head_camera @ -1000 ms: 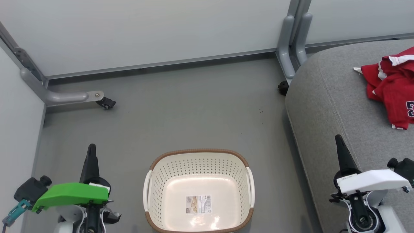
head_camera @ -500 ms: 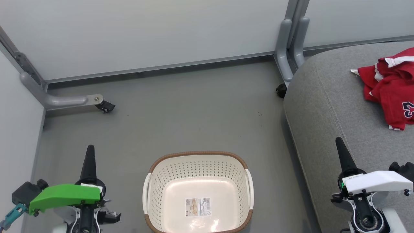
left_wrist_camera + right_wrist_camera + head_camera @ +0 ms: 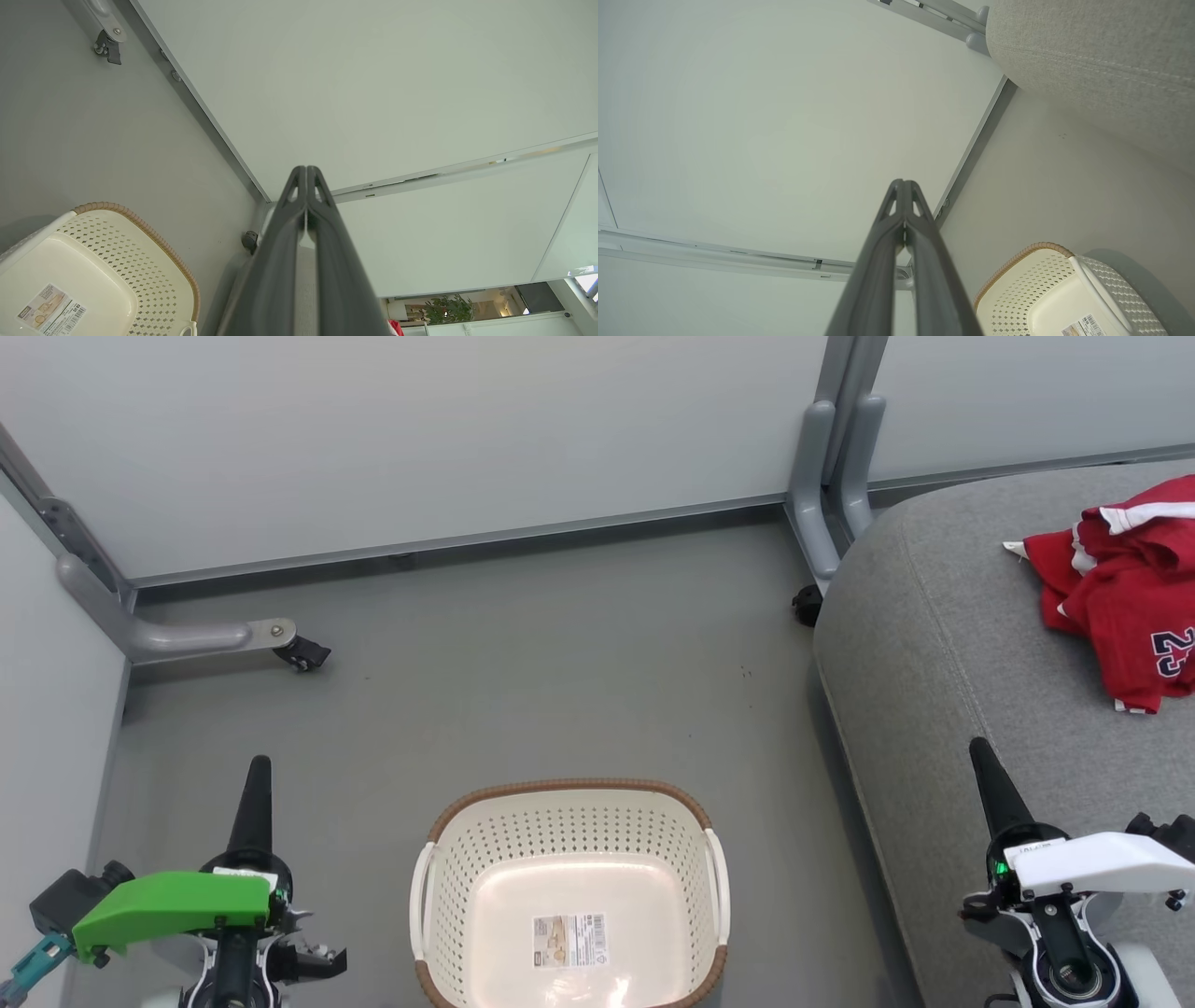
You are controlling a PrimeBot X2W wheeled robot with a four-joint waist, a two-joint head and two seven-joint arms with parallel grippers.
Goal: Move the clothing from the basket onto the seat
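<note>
**Clothing on the seat, both grippers shut with nothing in them**

On my head camera the red clothing [image 3: 1120, 602] lies crumpled on the grey seat [image 3: 943, 644] at the far right, running off the frame edge. I can see white stripe trim and dark numerals outlined in white, partly cut off. I cannot tell whether the heap is 1 garment or 2.

The cream basket [image 3: 569, 831] stands on the grey floor [image 3: 523, 653] at bottom centre, between my 2 arms, near the seat's front edge but not touching it. It has a brown woven-look rim [image 3: 569, 786] and 2 white handles [image 3: 422, 896]. A printed label [image 3: 569, 941] lies on its smooth bottom.

My left gripper [image 3: 258, 775] hangs over the floor at lower left, apart from the basket, ahead of its green cover [image 3: 177, 901]. In the left wrist view its 2 dark fingers [image 3: 280, 261] press together right to the tips, gripping nothing.

My right gripper [image 3: 982, 765] hangs over the near part of the seat at lower right, well apart from the clothing. Its fingers are likewise pressed together and it carries nothing.

Pale partition panels [image 3: 420, 429] stand behind, with a caster [image 3: 301, 656] at the left.
</note>
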